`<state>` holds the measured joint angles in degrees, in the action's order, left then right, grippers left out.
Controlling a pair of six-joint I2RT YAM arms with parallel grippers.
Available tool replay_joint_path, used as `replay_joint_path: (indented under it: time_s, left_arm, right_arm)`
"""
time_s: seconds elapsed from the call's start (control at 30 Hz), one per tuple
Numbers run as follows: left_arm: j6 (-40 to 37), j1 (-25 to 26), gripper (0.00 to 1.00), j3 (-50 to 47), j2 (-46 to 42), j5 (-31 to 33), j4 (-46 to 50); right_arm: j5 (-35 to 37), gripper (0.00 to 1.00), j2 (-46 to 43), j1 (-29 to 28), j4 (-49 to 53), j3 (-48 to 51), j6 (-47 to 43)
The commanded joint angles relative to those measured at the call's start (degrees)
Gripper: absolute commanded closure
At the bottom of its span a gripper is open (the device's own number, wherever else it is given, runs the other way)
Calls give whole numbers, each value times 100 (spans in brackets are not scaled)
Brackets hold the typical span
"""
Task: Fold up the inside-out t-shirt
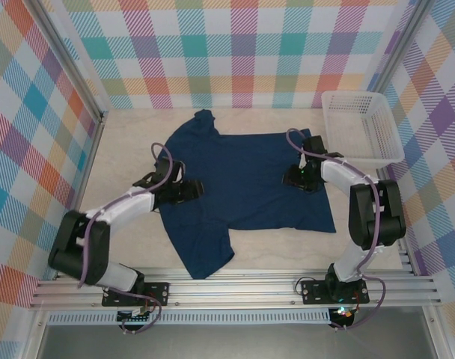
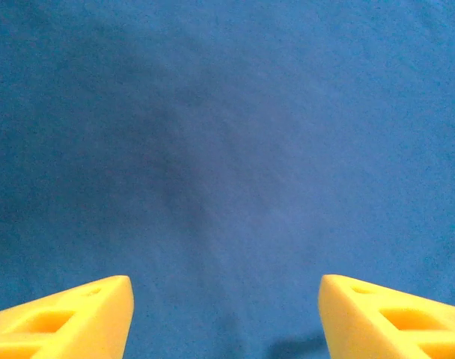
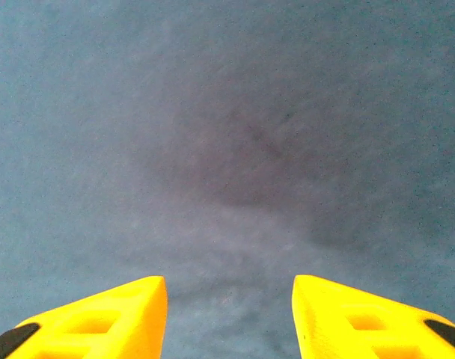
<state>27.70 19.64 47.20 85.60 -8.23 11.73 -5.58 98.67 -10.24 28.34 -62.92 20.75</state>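
A white basket (image 1: 360, 93) stands in the far right corner of the table (image 1: 123, 149), near the right arm. Plaid walls (image 1: 242, 52) close three sides, and a metal rail (image 1: 235, 288) runs along the near edge. The inside-out t-shirt (image 1: 246, 179) lies spread mid-table (one flap reaches toward the rail). The left gripper (image 1: 197, 188) hangs over its left part, fingers spread and pinching nothing. The right gripper (image 1: 291, 178) hangs over its right part, likewise spread. Bare tabletop lies left of the cloth and along the near side.
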Motion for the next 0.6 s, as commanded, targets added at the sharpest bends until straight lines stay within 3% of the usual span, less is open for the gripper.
replay_joint_path:
  time_s: [0.0, 0.17, 0.57]
  left_arm:
    - [271, -615, 33, 368, 686, 42, -781]
    - [228, -1069, 33, 838, 1581, -131, -709]
    - [147, -1564, 33, 1234, 2339, -247, -586]
  right_arm:
    - [41, 50, 388, 40, -275, -399, 121]
    - [432, 47, 1003, 46, -137, -1051, 61]
    - [499, 47, 2510, 146, 756, -2728, 18]
